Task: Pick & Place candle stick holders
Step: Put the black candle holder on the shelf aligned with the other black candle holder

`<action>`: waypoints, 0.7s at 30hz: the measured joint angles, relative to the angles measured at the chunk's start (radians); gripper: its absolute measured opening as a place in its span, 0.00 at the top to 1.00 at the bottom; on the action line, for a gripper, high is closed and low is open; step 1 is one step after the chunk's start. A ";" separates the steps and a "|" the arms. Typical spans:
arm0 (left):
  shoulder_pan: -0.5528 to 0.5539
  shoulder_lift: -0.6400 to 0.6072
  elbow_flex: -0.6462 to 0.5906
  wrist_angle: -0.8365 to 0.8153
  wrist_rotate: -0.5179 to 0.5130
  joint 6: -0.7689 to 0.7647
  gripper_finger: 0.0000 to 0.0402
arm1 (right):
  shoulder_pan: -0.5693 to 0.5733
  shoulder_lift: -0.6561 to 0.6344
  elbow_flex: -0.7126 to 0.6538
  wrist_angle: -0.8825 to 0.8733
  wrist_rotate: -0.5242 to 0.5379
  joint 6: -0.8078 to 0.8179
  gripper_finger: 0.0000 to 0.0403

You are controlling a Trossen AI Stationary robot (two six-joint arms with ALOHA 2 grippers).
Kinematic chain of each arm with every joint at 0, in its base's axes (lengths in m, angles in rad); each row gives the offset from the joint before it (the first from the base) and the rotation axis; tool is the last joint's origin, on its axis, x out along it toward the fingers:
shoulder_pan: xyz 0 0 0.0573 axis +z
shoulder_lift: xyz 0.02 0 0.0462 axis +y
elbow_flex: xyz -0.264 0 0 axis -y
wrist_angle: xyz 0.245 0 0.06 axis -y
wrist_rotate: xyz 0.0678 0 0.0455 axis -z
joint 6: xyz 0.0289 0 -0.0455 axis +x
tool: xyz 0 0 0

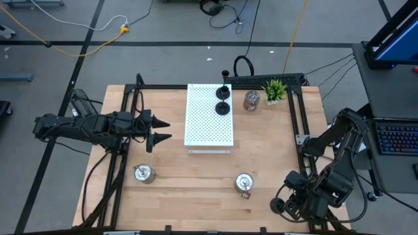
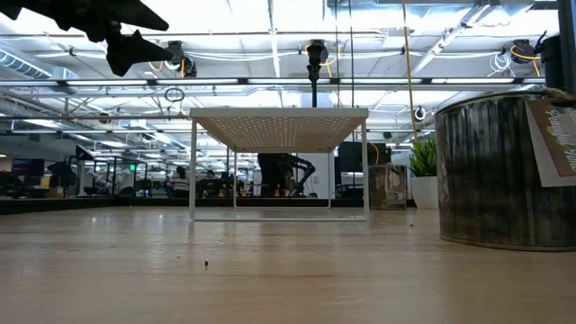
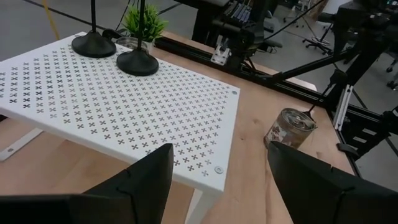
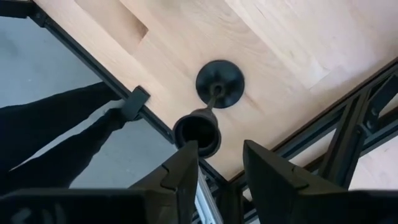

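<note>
Two black candle stick holders (image 1: pixel 223 108) (image 1: pixel 224 90) stand on their round bases on the white perforated board (image 1: pixel 208 124); they also show in the left wrist view (image 3: pixel 137 62) (image 3: pixel 93 43). Three silver holders stand on the table (image 1: pixel 251 100) (image 1: pixel 143 173) (image 1: pixel 244 183). My left gripper (image 1: pixel 162 129) is open and empty, level, left of the board, above the table (image 2: pixel 126 36). My right gripper (image 4: pixel 221 165) is open at the table's near right corner, pointing down over another black holder (image 4: pixel 211 106), which stands upright beside the table edge. The right arm partly hides this holder in the high view. My right gripper: one fingertip (image 4: pixel 188 155) shows right beside the rim of the black holder's cup (image 4: pixel 197 132). I cannot tell whether it touches the cup. The holder stands on its base (image 4: pixel 220 84) on the table.
A small green plant (image 1: pixel 275 90) stands at the far right, next to a silver holder. A black frame rail (image 1: pixel 297 111) runs along the table's right side. A silver holder (image 2: pixel 490 171) stands close before the low camera. Bare wood lies between the two near silver holders.
</note>
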 joint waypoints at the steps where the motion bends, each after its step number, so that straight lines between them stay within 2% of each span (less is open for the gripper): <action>1: 0.000 0.000 0.000 0.000 0.000 0.000 0.33 | 0.000 0.000 -0.012 0.014 -0.001 -0.005 0.71; 10: 0.000 0.000 0.000 0.000 0.000 0.002 0.33 | 0.000 0.000 -0.105 0.070 -0.013 -0.017 0.67; 21: 0.000 0.000 0.000 0.004 -0.001 -0.012 0.33 | -0.001 -0.004 -0.208 0.214 -0.027 -0.046 0.72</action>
